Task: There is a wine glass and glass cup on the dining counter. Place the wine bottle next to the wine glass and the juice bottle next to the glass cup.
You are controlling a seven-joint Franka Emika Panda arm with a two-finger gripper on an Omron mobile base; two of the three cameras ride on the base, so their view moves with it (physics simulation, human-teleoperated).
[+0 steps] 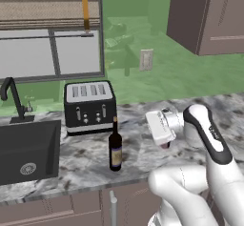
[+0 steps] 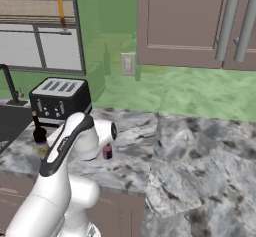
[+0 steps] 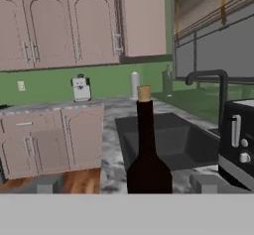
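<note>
Up close, wine bottle ahead of wide-open, empty pincer; juice bottle beside arm.

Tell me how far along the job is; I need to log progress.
Nothing looks done yet. The wine bottle stands upright on the worktop in front of the toaster; the juice bottle sits beside the arm. In hand: the gripper, open, faces the wine bottle. Both bottles remain to be carried to the glasses.

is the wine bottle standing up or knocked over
Upright. The wine bottle stands on its base on the worktop, neck straight up, in front of the toaster.
</note>
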